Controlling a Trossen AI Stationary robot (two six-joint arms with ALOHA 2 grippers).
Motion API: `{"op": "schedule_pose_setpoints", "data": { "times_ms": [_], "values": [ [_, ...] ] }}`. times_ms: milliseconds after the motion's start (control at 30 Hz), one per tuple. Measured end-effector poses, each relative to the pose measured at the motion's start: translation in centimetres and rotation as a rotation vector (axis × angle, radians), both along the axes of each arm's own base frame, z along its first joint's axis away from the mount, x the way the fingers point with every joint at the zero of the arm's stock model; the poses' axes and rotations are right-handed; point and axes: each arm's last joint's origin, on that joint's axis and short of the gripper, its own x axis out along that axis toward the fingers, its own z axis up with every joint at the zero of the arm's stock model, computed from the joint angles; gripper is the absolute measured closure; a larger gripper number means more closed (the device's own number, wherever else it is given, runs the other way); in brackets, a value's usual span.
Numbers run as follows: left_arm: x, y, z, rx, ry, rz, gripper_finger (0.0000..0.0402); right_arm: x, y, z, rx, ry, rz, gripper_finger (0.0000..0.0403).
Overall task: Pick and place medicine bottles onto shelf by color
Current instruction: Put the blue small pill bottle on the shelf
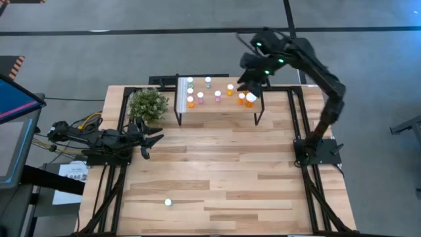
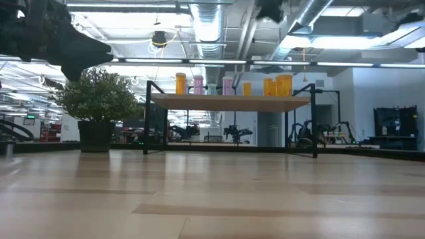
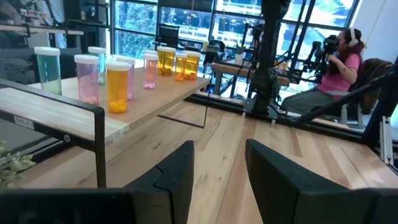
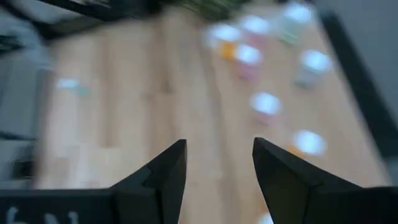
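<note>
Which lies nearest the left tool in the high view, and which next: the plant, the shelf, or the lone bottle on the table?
From the left tool, at the table's left edge:
1. Plant, just beyond the tool, at the table's back left.
2. Shelf, farther right along the back edge.
3. Lone bottle, near the table's front edge.
</note>
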Motion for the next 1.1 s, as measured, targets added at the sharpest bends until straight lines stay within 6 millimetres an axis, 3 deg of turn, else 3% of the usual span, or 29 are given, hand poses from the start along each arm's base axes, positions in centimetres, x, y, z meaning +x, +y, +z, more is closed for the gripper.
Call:
{"op": "schedule_pose_setpoints", "data": {
  "times_ms": [133,267,400,600,767,967,1100],
  "values": [
    [0.0,0.0,0.0,-0.003,0.003,0.000,0.0269,-1.0,3.8,0.9,0.034,-0.150,0.155,0.0199],
    [0.0,0.0,0.0,-0.009,0.002,0.000,0.0269,-0.7,7.9,-0.6,0.046,-0.258,0.239,0.0201],
    [0.0,0.0,0.0,-0.010,0.001,0.000,0.0269,-0.7,12.2,-4.3,0.062,-0.330,0.313,0.0199],
    [0.0,0.0,0.0,-0.010,0.001,0.000,0.0269,-1.1,17.1,-12.3,0.053,-0.397,0.296,0.0199],
    [0.0,0.0,0.0,-0.011,0.000,0.000,0.0269,-1.8,19.7,-16.9,0.092,-0.466,0.339,0.0203],
    [0.0,0.0,0.3,-0.028,-0.036,-0.006,0.0269,-0.8,20.2,-18.7,0.076,-0.612,0.352,0.0200],
    [0.0,-0.4,1.1,-0.049,-0.123,-0.136,0.0269,0.5,20.2,-19.9,0.082,-0.608,0.340,0.0201]
  ]
}}
